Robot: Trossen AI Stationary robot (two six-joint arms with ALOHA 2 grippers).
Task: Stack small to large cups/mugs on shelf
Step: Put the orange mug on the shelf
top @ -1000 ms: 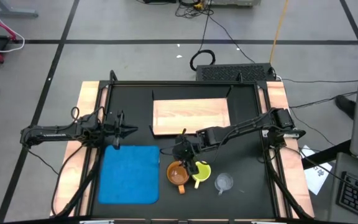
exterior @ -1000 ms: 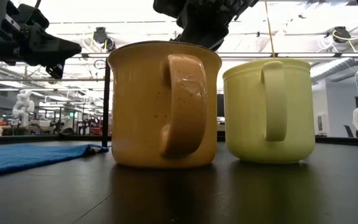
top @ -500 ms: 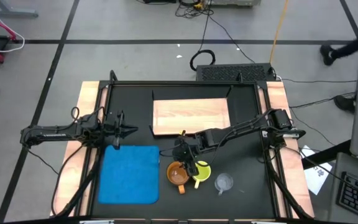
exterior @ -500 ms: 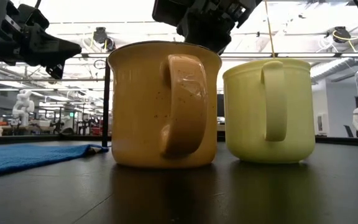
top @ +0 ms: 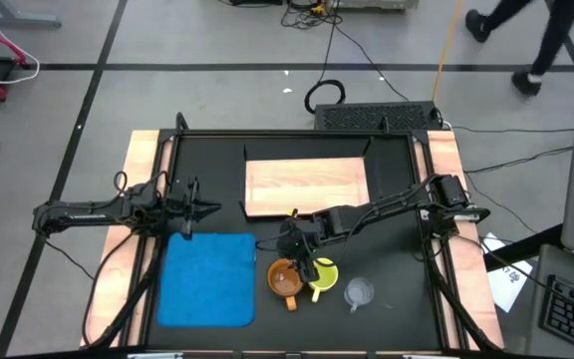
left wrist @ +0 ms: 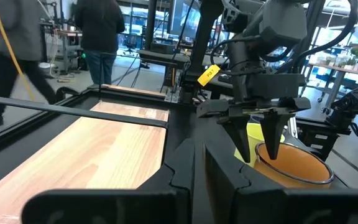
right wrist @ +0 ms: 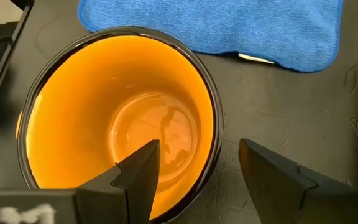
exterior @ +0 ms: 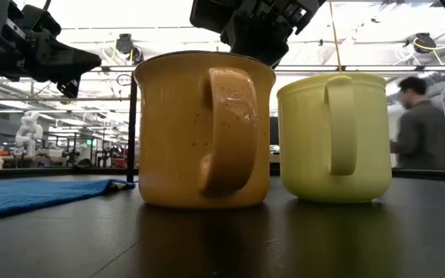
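Nothing on the table has shifted; right gripper [top: 300, 261] hangs wide open, one finger inside, one outside the orange-brown mug's [top: 285, 279] rim, grasping nothing. Left gripper [top: 210, 207] waits shut beside the shelf [top: 305, 185].

The right arm reaches in from the right edge across the desk, its gripper [top: 300, 261] pointing down, jaws spread wide apart. The left arm stretches level from the left side, its gripper [top: 205, 208] with jaws closed together.

Mugs [top: 300, 277] side by side, mat [top: 208, 278] left, shelf [top: 306, 184] behind.
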